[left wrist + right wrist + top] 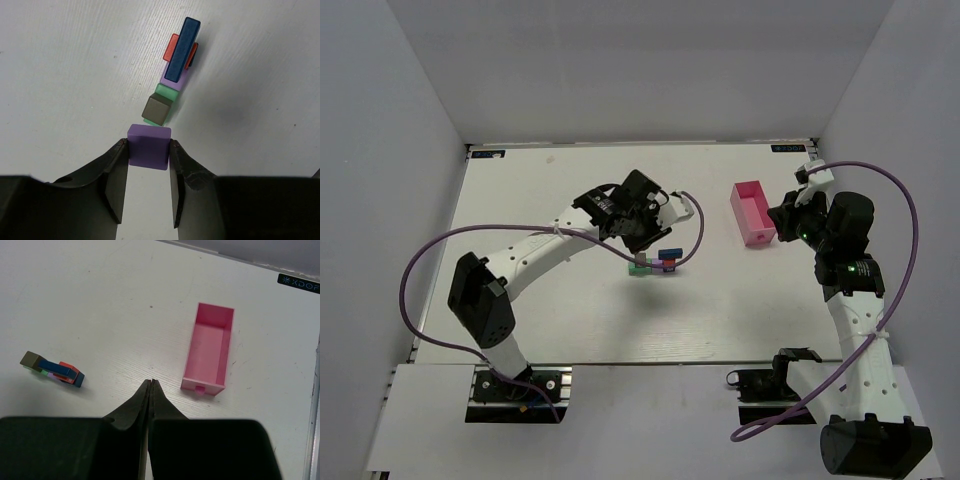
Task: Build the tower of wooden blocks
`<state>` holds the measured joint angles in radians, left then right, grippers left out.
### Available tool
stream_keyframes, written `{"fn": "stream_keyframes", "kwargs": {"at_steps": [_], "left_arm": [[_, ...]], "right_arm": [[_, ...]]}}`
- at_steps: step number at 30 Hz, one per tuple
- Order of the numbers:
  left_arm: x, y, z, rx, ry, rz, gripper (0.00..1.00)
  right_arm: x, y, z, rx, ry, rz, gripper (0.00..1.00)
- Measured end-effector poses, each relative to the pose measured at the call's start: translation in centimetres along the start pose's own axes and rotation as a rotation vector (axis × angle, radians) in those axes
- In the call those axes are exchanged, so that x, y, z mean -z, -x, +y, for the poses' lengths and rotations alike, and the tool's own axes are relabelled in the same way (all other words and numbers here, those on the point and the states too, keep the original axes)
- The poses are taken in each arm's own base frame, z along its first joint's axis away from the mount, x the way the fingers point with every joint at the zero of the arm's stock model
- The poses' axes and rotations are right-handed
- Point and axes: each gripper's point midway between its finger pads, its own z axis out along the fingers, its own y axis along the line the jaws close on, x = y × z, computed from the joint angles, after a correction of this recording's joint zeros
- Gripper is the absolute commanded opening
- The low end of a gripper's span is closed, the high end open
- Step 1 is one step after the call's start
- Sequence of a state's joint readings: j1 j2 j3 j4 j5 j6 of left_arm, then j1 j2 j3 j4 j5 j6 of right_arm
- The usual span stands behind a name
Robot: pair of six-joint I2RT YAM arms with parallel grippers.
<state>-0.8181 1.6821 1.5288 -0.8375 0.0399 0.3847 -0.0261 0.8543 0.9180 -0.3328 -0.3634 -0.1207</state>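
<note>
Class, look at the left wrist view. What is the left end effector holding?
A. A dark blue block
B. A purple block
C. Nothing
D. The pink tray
B: the left wrist view shows a purple block pinched between the two fingers of the left end effector.

wood block tower (pixel 660 262) centre, pink tray (pixel 752 212) far right, gap between

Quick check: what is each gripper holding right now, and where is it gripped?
Left gripper clamps a purple block by its two opposite side faces. Right gripper is shut on nothing.
</note>
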Motion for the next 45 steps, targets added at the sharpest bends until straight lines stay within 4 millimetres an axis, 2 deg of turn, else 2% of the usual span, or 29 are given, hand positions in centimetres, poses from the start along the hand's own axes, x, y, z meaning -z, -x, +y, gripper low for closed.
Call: {"fn": "stream_keyframes", "kwargs": {"at_steps": [3, 10, 13, 16, 22, 33, 45], "left_arm": [[-0.5, -0.3, 0.4, -0.018, -0.028, 0.000, 0.00], [-3.5, -2.2, 0.4, -0.083, -0.131, 0.050, 0.00], [-4.2, -2.7, 0.7, -0.108, -0.157, 0.070, 0.00], [-4.2, -2.6, 1.2, -0.133, -0.168, 0.068, 0.00], [-3.8, -1.1, 2.4, -0.184, -0.172, 0.036, 0.00], [-4.6, -3.1, 1.3, -0.242, -0.239, 0.083, 0.00], [-4.8, -3.3, 1.0, -0.266, -0.255, 0.090, 0.03]], "right_arm": [[0.0, 0.0, 0.1, 0.003, 0.004, 0.000, 0.00], [0.0, 0.1, 0.1, 0.015, 0.007, -0.003, 0.00], [0.0, 0.1, 0.1, 0.017, 0.007, -0.003, 0.00], [0.0, 0.1, 0.1, 0.018, 0.007, -0.003, 0.00], [0.1, 0.1, 0.2, 0.019, 0.010, -0.005, 0.00], [0.1, -0.5, 0.2, 0.016, 0.012, 0.003, 0.00], [0.1, -0.4, 0.3, 0.016, 0.014, 0.002, 0.00]]}}
